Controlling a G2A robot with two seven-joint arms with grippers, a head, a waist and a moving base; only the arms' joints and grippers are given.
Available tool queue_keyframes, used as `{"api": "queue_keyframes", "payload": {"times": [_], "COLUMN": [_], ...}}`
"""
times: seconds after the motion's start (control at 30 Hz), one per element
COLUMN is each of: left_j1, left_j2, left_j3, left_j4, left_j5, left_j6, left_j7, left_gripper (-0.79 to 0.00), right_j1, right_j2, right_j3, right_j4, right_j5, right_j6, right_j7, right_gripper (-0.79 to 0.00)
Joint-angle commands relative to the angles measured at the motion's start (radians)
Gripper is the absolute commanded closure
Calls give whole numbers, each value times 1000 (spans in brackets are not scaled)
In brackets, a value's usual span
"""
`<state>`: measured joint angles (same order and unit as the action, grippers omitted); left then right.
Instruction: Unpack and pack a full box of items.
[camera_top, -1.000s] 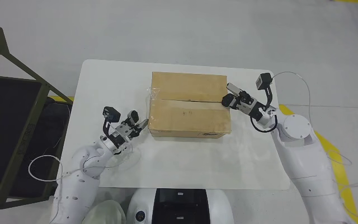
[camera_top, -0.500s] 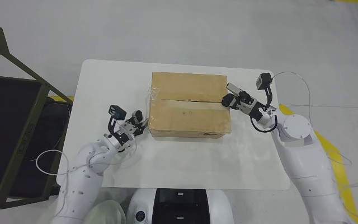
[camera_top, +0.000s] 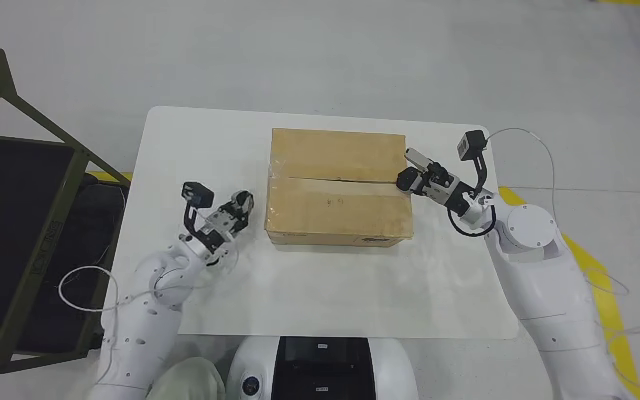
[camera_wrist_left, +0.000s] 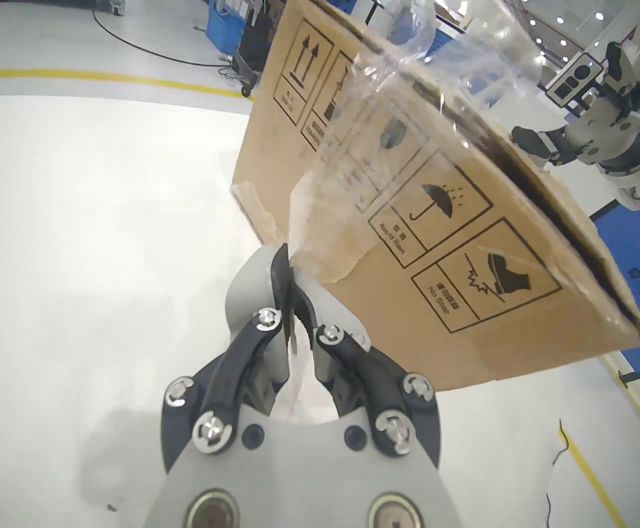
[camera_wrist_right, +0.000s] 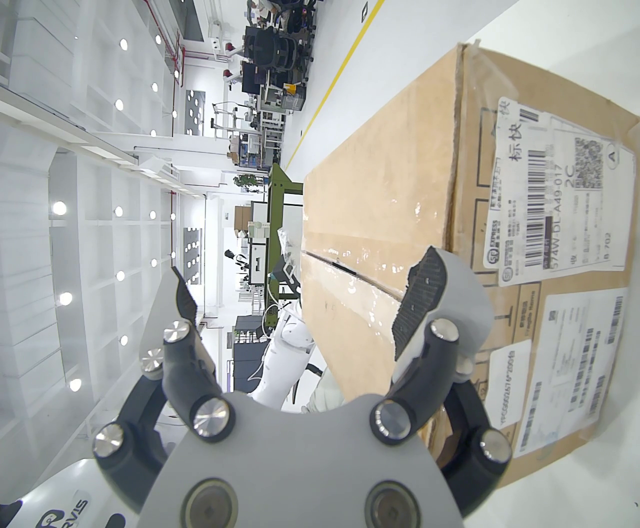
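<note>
Box (camera_top: 338, 185) sat shut mid-table (camera_top: 190, 140), nearer the far edge, its top seam sealed with clear tape (camera_wrist_left: 325, 215). Just off the box's left end, the left gripper (camera_wrist_left: 292, 295) had its fingers pinched on a loose strip of that tape, likely to peel it so the flaps could open. The right gripper (camera_top: 405, 167) hung wide open at the right end by the seam, probably to steady the box. The tape itself was the obstacle. A green rack (camera_top: 40, 200) stood beyond the table's left edge.
</note>
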<state>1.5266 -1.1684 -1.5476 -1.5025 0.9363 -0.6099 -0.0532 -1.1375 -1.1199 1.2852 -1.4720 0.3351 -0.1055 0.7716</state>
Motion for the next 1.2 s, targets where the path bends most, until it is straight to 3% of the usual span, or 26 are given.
{"api": "queue_keyframes", "payload": {"times": [0.0, 0.3, 0.57, 0.87, 1.17], "left_j1": [-1, -14, -50, -118, -141], "left_j2": [1, -3, -12, -22, -28], "left_j3": [-11, -36, 15, 122, 174], "left_j4": [-18, -133, -228, -291, -292], "left_j5": [-5, -39, -47, -33, -88], "left_j6": [10, 64, 76, 85, 93], "left_j7": [17, 148, 211, 165, 88], "left_gripper": [0, 0, 0, 0, 0], "right_j1": [0, 0, 0, 0, 0], "right_j2": [0, 0, 0, 0, 0], "right_j3": [0, 0, 0, 0, 0], "right_j4": [0, 0, 0, 0, 0], "right_j5": [0, 0, 0, 0, 0], "right_j6": [0, 0, 0, 0, 0], "right_j7": [0, 0, 0, 0, 0], "right_gripper": [-785, -785, -785, -785, -785]}}
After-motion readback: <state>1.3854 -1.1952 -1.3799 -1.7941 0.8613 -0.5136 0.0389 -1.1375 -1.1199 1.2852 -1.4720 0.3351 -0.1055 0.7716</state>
